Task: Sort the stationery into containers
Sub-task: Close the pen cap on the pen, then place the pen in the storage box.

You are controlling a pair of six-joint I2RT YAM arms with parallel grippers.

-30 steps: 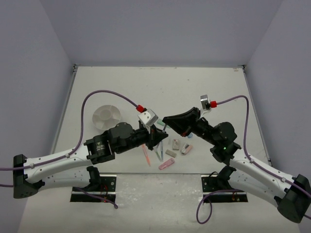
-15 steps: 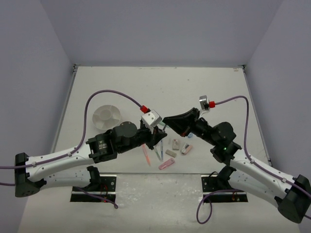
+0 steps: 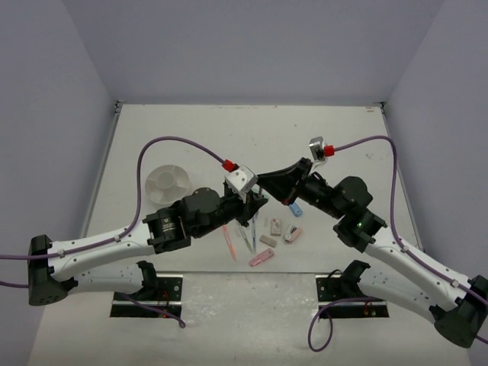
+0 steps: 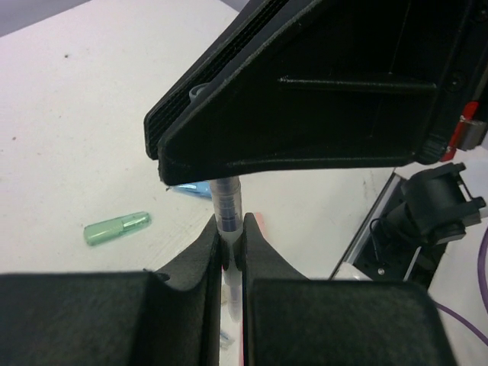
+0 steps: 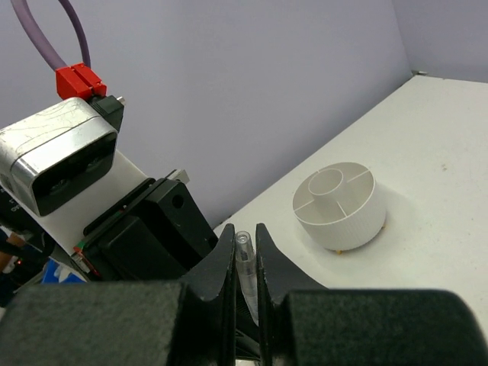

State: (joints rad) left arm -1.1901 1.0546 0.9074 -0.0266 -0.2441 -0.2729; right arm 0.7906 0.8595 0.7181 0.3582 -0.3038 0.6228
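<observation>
The black right gripper (image 4: pixel 164 149) hides the top of the thin clear-barrelled pen (image 4: pixel 227 202) and most of a pale blue item (image 4: pixel 191 189).

Bright, even light from above casts soft shadows on the white table (image 3: pixel 252 130); both wrist views blur close to the lens.

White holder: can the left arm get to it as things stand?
Probably not yet. The left gripper is shut on a clear pen that the right gripper also clamps. The table toward the white holder looks bare, so the way seems free once the right lets go.
</observation>
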